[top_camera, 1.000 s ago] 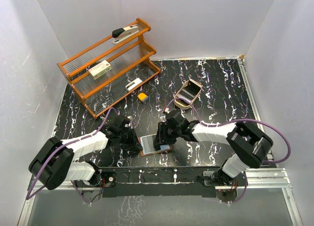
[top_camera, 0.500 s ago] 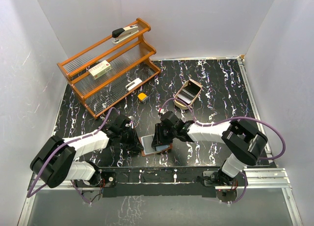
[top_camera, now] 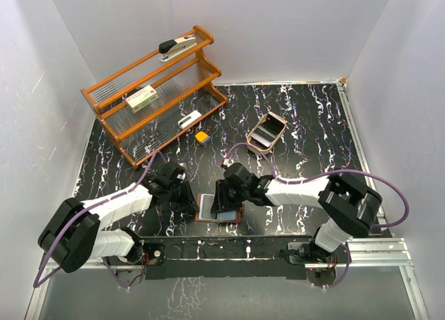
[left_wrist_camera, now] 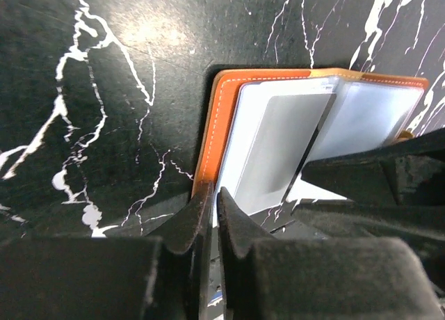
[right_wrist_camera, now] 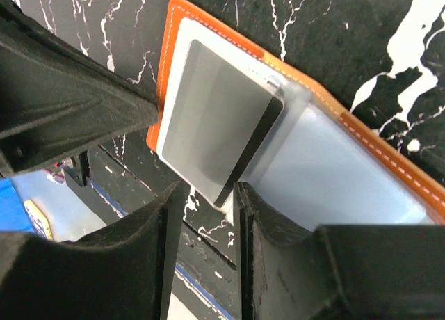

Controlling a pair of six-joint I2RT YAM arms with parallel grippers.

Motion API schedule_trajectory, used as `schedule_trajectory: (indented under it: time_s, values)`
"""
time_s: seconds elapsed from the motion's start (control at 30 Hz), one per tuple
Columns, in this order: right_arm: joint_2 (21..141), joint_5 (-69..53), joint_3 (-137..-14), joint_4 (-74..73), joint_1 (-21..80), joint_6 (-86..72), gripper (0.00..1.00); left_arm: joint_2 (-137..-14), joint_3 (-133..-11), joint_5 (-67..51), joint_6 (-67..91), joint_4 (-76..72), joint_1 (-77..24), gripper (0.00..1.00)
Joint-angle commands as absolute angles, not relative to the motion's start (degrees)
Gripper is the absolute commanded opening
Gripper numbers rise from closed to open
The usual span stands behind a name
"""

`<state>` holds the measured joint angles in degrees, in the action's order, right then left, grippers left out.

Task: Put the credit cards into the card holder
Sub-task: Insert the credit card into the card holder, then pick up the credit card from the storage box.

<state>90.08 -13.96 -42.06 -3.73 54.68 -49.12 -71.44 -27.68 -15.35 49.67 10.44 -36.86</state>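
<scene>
Shifting leftward, the right gripper (right_wrist_camera: 205, 195), jaws narrowly parted, had pushed the credit card (right_wrist_camera: 215, 118) deeper into the card holder (right_wrist_camera: 348, 174), whose edge the left gripper (left_wrist_camera: 211, 202) pinched shut

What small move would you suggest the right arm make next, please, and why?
Probably nudge the card deeper into the clear pocket of the wallet with the right pincer. Its far end seems tucked in, but the near corner sticks out between the jaws, while the left pincer pins the wallet's edge.
</scene>
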Motion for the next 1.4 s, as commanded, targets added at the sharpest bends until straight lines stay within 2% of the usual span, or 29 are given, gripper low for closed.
schedule_trajectory:
  time_s: [0.0,0.23,0.37,0.6,0.63,0.73,1.0,1.37]
  values:
    - [85.4,-9.6,-43.8,-6.0,55.2,-49.3,0.34,-67.2,-30.9,-11.5,49.8,15.9,-36.9,0.09]
    - [81.4,-0.2,-51.3,-19.4,54.8,-38.4,0.41,-62.0,-32.7,-9.1,49.1,19.3,-37.0,0.27]
    - [79.8,6.9,-56.8,-25.3,52.7,-31.2,0.49,-58.6,-35.4,-8.9,47.2,21.1,-36.9,0.42]
    - [84.7,19.7,-68.2,-31.6,43.9,-17.2,0.53,-56.5,-42.1,-10.7,41.6,26.4,-36.9,0.53]
    - [85.9,21.4,-69.4,-31.6,42.5,-15.4,0.53,-56.2,-42.8,-11.1,40.9,26.9,-36.9,0.59]
    - [89.6,24.4,-74.0,-31.0,37.8,-10.3,0.54,-55.6,-44.5,-12.1,38.9,27.9,-36.9,0.96]
    - [106.2,33.6,-87.4,-31.5,27.9,1.4,0.55,-55.5,-48.5,-10.4,31.6,31.9,-36.9,0.99]
    - [123.2,40.0,-103.5,-33.2,24.0,12.7,0.57,-51.8,-45.2,-8.6,26.0,30.8,-37.0,0.99]
